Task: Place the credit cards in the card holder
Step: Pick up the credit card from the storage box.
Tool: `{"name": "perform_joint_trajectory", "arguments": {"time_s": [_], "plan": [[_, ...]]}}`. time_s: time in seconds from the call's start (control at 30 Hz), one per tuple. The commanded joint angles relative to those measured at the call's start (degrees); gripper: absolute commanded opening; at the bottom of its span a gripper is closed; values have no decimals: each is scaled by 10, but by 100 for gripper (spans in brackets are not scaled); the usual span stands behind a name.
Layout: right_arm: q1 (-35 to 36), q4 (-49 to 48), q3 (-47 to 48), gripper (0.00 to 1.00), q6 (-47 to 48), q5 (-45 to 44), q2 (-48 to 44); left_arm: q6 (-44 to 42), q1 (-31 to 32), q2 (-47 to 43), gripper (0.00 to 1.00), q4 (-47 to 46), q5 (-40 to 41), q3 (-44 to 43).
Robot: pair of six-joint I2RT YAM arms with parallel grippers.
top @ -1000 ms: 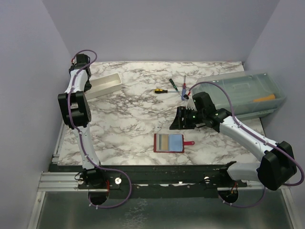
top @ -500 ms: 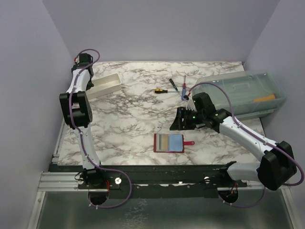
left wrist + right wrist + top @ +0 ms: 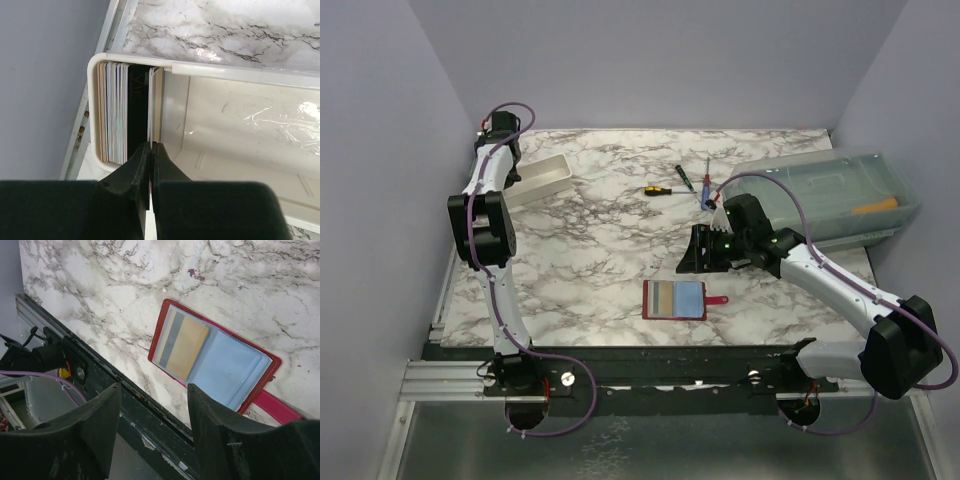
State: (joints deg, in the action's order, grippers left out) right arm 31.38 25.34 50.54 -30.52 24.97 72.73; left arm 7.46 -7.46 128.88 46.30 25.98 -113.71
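The dark-red card holder (image 3: 676,298) lies open near the table's front edge, a tan card (image 3: 663,297) in its left pocket and a blue leaf (image 3: 690,297) on its right. My right gripper (image 3: 692,250) hovers open and empty just behind it. In the right wrist view the holder (image 3: 210,360) with the tan card (image 3: 182,347) lies beyond my open right gripper (image 3: 154,390). My left gripper (image 3: 498,125) is at the far left end of the white tray (image 3: 535,180). In the left wrist view it (image 3: 150,146) is pinched shut on the edge of a pale card in an upright stack of cards (image 3: 120,110).
A clear plastic box (image 3: 830,195) stands at the back right. Screwdrivers (image 3: 658,189) and small tools (image 3: 706,185) lie at the back middle. The tray's rim (image 3: 225,72) and the side wall are close to the left gripper. The black front rail (image 3: 75,375) runs in front of the right gripper.
My left arm's wrist has shifted slightly to the right over the tray's end. The right arm and the card holder have not moved.
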Motion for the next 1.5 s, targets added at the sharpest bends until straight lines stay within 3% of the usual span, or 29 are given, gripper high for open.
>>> {"name": "perform_joint_trajectory", "arguments": {"time_s": [0.0,0.27,0.47,0.6,0.7,0.83,0.97,1.07,1.13,1.37,1.47], "plan": [[-3,-1,-1,58,-5,7,-11,-9,3,-36,6,8,17,-11],[-3,0,-3,58,-8,9,-13,-15,5,-59,5,7,47,6],[-3,7,2,58,-6,3,-15,6,5,-108,0,6,10,3],[-3,24,6,58,2,-26,-16,42,9,-175,0,7,-107,7],[-3,45,19,58,11,-48,-18,81,13,-242,0,-22,-298,50],[-3,51,49,59,4,-40,-33,153,37,-365,0,-206,-581,213],[-3,14,78,59,-31,-4,-53,315,105,-480,0,-487,-709,409],[-3,-58,81,64,-76,30,-75,464,180,-537,0,-731,-716,545],[-4,-107,78,68,-109,41,-88,520,244,-553,0,-824,-693,603],[-4,-181,53,70,-182,15,-130,598,367,-573,0,-952,-656,696],[-4,-223,24,65,-207,5,-158,621,393,-571,0,-994,-648,722]]}}
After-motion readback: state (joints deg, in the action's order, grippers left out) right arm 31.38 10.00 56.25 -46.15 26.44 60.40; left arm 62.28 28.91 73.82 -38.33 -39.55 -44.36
